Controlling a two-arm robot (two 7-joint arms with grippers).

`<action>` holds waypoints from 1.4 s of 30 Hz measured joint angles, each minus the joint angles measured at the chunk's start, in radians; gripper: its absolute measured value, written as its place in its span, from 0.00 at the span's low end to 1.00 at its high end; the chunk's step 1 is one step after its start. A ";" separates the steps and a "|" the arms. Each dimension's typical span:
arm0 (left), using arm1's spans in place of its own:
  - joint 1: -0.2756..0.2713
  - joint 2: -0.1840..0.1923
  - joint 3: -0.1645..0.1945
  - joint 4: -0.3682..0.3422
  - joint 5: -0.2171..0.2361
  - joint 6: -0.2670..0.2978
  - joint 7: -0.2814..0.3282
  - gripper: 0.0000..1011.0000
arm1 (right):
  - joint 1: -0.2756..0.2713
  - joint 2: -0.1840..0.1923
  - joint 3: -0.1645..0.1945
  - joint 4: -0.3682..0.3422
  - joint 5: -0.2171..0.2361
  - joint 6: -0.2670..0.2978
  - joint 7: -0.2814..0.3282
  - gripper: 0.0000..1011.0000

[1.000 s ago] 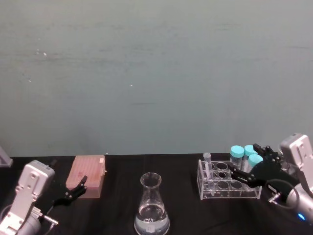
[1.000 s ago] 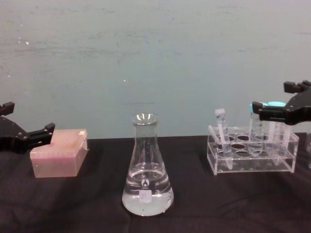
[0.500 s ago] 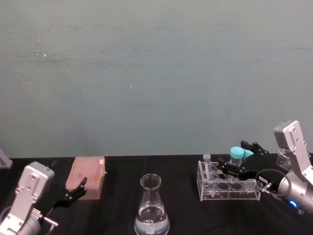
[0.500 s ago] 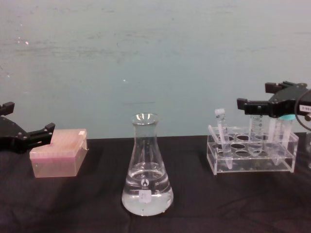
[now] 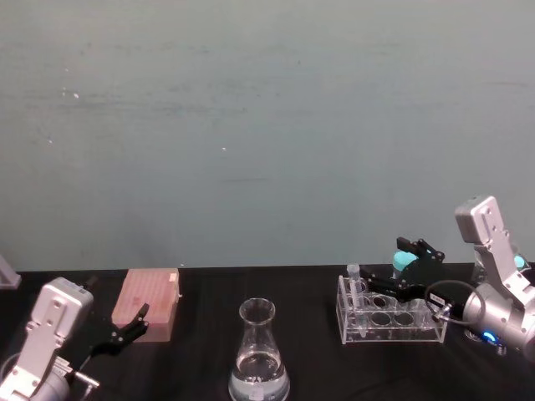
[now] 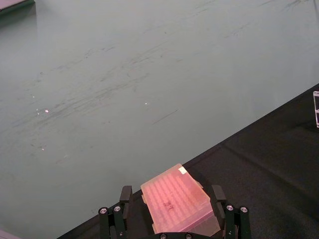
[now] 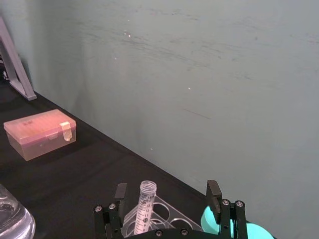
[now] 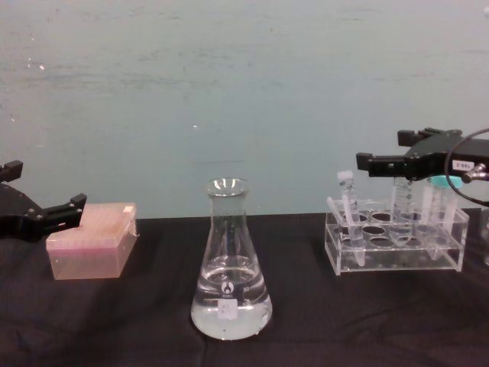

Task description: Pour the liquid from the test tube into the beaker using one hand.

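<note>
Over the tube rack's point(image 8: 397, 256) left end, your right end effector point(image 8: 374, 162) open beside the test tube point(image 8: 350, 206), bare worktop point(image 8: 298, 306) toward the beaker point(image 8: 231, 267), left end effector point(image 5: 134, 322) open far left.

Black two-finger left gripper point(image 6: 171, 195) and right gripper point(image 7: 167, 193), silver screw heads point(image 7: 225, 202) at the finger bases, boxy silver-grey wrist housings point(image 5: 58, 322) behind; on the right arm point(image 5: 506, 311) a looped black cable point(image 5: 438, 294), a small white printed label point(image 8: 461, 164) and a blue indicator light point(image 5: 490, 337).
</note>
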 joint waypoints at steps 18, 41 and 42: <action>0.000 0.000 0.000 0.000 0.000 0.000 0.000 0.99 | 0.089 -0.066 -0.009 0.165 -0.022 0.019 0.085 0.99; 0.000 0.000 0.000 0.000 0.000 0.000 0.000 0.99 | 0.158 -0.122 -0.018 0.307 -0.055 -0.008 0.119 0.99; 0.000 0.000 0.000 0.000 0.000 0.000 0.000 0.99 | 0.159 -0.122 -0.018 0.308 -0.057 -0.008 0.119 0.99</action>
